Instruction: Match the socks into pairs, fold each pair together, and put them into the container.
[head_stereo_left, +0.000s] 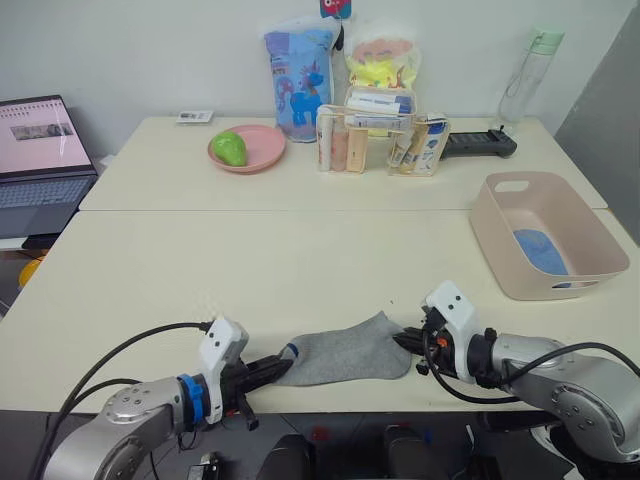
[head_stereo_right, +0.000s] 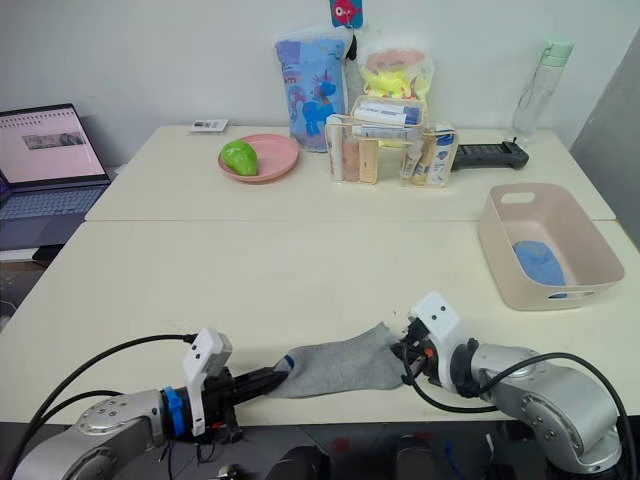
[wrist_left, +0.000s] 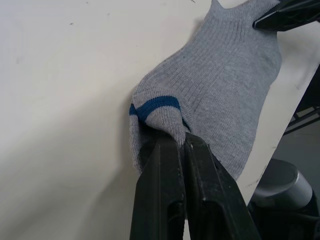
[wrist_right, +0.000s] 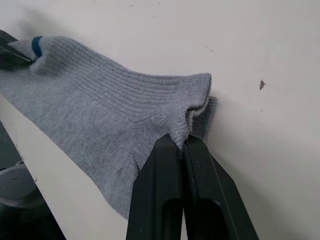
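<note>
The grey sock (head_stereo_left: 345, 355) is stretched flat at the table's (head_stereo_left: 260, 270) near edge, pinched at its blue-striped toe by the closed left gripper (wrist_left: 181, 142) and at its cuff by the closed right gripper (wrist_right: 181, 145). A second layer beneath it is barely seen. A light blue sock (head_stereo_left: 541, 250) is half hidden inside the container (head_stereo_left: 500, 255), well right of the grey sock.

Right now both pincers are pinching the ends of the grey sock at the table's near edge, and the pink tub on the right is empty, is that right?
Not quite. The pink tub already holds a light blue sock, as the left eye view shows. The rest holds: left pincer and right pincer each pinch an end of the grey sock at the near edge.
</note>
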